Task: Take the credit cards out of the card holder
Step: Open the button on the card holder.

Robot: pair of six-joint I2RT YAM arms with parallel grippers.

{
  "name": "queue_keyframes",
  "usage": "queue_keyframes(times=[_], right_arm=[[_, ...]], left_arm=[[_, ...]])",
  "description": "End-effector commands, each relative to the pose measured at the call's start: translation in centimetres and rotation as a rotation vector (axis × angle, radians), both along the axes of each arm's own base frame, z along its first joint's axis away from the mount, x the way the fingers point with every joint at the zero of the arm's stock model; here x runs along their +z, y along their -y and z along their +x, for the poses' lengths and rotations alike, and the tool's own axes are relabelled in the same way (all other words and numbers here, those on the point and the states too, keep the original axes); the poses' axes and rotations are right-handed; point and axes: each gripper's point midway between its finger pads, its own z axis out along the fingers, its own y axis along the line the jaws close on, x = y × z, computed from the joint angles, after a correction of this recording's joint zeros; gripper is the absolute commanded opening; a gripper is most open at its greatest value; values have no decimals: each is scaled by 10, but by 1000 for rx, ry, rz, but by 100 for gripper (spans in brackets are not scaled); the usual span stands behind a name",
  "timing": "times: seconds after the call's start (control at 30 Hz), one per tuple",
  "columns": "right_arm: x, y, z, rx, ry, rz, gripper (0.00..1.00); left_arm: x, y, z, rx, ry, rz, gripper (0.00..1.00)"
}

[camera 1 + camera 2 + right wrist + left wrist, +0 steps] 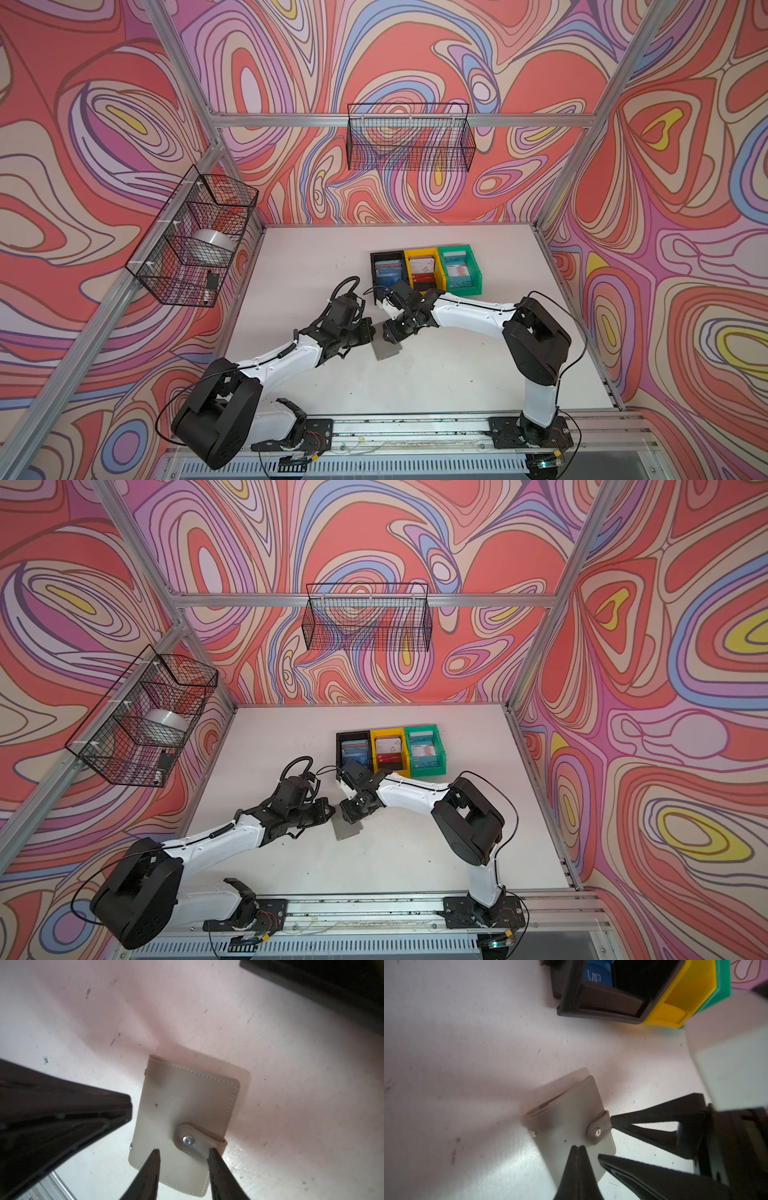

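White tabletop [457, 374]: bare, open room on every side of the work spot out to the near rail.

Three plastic bins in a row, touching, toward the back: black bin [388, 270], yellow bin [422, 268], green bin [459, 268].

Left gripper [578, 1147]: jaws pressed together, tips over the holder's cover; contact unclear.

Right gripper [184, 1151]: jaws parted, astride the tab, not clamped.

Flat grey stitched card holder [187, 1101]: closed, lying between both grippers, well apart from the bins.

Blue plastic card [596, 977] in the black bin reads "VIP".

Snap-button tab [193, 1140]: fastened at the holder's edge.
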Motion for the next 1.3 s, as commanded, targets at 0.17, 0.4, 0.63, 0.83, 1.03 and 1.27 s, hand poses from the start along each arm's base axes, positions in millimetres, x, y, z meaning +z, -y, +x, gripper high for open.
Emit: queue_keyframes(times=[0.17,0.4,0.63,0.83,1.03,1.27], right_arm=[[-11,0,7,-22,6,-40,42],[-17,-5,9,-29,-3,-39,41],[-35,-2,3,-36,-32,-92,35],[-49,15,-9,-55,-40,-178,31],[-47,19,-13,-50,-21,-209,31],[-51,7,-22,-7,-18,-230,38]], left_arm=[[-36,4,-6,25,-97,-35,0],[-43,-2,-4,50,-129,-52,0],[-49,-4,-7,58,-151,-48,0],[-53,-6,-10,77,-165,-60,0],[-54,-5,-13,77,-177,-68,0],[-55,-6,-13,80,-184,-63,0]])
